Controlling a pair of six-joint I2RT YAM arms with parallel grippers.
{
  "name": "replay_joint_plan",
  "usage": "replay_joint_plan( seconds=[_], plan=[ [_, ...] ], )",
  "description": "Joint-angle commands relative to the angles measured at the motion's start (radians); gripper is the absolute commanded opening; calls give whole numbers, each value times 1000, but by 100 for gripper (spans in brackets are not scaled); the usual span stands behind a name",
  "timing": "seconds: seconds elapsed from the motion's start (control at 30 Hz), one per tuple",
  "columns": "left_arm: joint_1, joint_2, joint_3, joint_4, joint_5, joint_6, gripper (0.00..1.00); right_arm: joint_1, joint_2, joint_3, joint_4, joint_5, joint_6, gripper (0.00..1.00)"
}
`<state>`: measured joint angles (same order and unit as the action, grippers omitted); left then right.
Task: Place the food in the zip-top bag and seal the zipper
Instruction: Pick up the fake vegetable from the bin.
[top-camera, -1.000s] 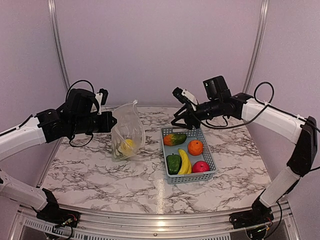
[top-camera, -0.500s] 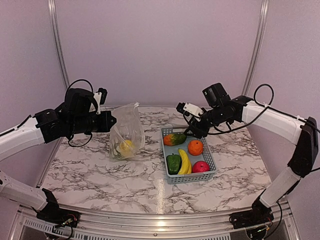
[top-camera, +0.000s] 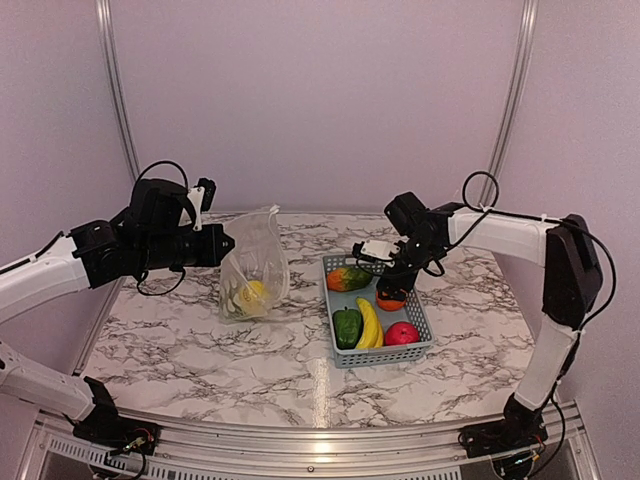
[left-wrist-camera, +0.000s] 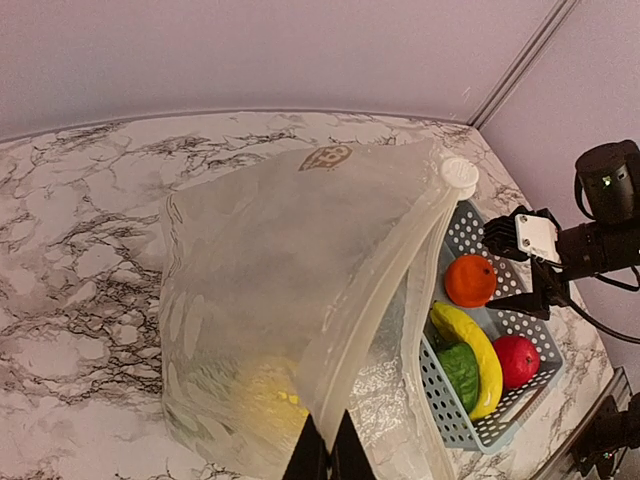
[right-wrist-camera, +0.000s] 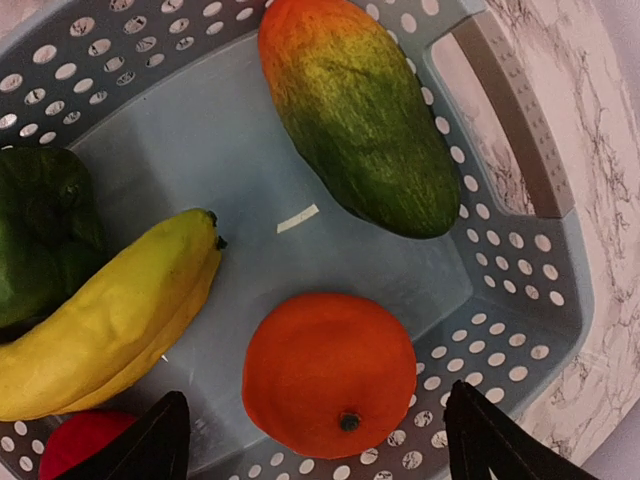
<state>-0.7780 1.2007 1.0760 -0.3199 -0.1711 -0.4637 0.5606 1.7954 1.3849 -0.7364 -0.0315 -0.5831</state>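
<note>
Now basket (top-camera: 381, 357) holds five foods (top-camera: 369, 322), bag (top-camera: 262, 250) perhaps one

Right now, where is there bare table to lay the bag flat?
Bare marble runs along the near edge, in front of the zip-top bag and basket. A narrower strip lies between them. The basket is crowded, and the right gripper hovers over its orange.

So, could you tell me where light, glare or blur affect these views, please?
Top external view: soft, even light, faint shadows, one bright reflection on the near rail. Left wrist view: the cloudy zip-top bag blurs the yellow piece inside. Right wrist view: the orange is sharp, the dark fingers mere silhouettes.
</note>
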Motion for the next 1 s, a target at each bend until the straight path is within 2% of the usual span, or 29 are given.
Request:
replay_joint_plan(
  seconds=[0.0, 0.63, 0.7, 0.87, 0.97],
  plan=[
    [-2, -35, -20, 24, 12, 0, 0, -11, 38, 59, -38, 63, -27, 85],
    [-3, -14, -14, 29, 33, -7, 0, -38, 160, 77, -57, 96, -6, 84],
    [-3, -13, -17, 33, 32, -6, 0, -38, 167, 77, -55, 97, -5, 82],
    [-2, -8, -14, 33, 34, -6, 0, -38, 153, 111, -81, 82, 23, 66],
    [-2, -8, -16, 33, 33, -2, 0, -37, 111, 134, -93, 73, 34, 61]
  ],
)
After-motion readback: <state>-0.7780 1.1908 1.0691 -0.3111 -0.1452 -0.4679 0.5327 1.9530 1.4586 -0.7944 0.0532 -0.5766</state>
